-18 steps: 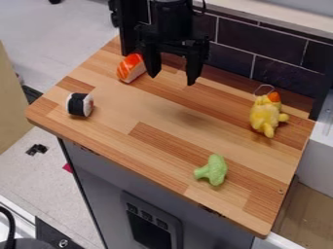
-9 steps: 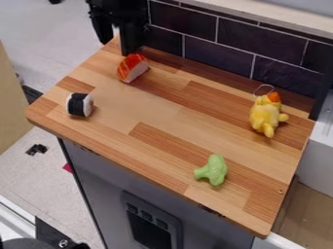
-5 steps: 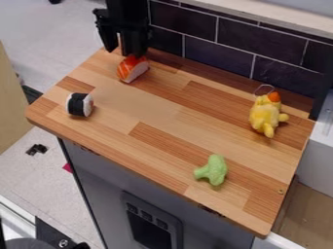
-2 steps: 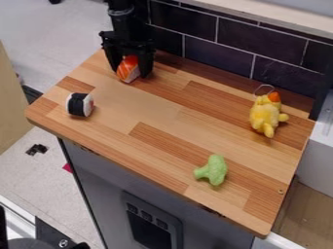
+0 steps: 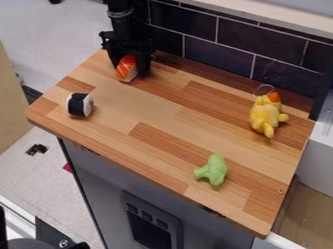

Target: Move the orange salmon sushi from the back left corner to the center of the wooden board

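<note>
At the counter's back left corner, my gripper (image 5: 130, 69) hangs low with its two black fingers on either side of the orange-and-white salmon sushi (image 5: 127, 69). The fingers are closed in against the sushi, which rests on or just above the wood; which of these I cannot tell. Its upper part is partly hidden by the gripper. A black-and-white sushi roll (image 5: 79, 105) lies near the left edge. The green broccoli (image 5: 212, 170) is near the front, right of centre. A yellow plush toy with an orange top (image 5: 265, 115) lies at the right.
The wooden counter (image 5: 156, 114) has a dark tiled wall (image 5: 214, 58) along its back edge. A wire loop (image 5: 263, 89) stands up beside the yellow toy. A white box-like surface (image 5: 322, 155) borders the right side.
From the back centre my gripper went left to the corner, then came down around the salmon sushi. Most recently its fingers have drawn closer together and the sushi has shifted slightly left.
</note>
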Available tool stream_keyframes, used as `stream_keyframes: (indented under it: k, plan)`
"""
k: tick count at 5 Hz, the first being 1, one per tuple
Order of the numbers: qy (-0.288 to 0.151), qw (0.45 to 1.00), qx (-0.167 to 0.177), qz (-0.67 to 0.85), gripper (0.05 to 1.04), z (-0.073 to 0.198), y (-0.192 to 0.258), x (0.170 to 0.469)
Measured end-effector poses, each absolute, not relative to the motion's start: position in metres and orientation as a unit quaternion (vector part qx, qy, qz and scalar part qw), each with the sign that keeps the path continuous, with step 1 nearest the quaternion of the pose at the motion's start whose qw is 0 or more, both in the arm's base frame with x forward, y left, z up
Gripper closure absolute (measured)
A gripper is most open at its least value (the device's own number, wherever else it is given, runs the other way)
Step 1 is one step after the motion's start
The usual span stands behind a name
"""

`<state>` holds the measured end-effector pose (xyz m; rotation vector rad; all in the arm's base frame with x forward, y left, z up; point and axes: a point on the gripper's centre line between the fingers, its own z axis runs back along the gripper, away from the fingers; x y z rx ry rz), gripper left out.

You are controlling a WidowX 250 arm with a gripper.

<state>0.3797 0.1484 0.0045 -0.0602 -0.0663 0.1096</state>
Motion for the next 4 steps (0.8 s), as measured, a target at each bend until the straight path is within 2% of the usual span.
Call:
stream_keyframes:
  k: [1,3,4]
  plan:
    - [-0.032,0.997,-0.034,0.053,0.521,0.004,0.148,0.375]
    - [0.006,0.996,-0.060,0.061,0.522,0.011,0.131,0.353]
    - [0.003,0.995,-0.072,0.071,0.522,0.046,0.117,0.351]
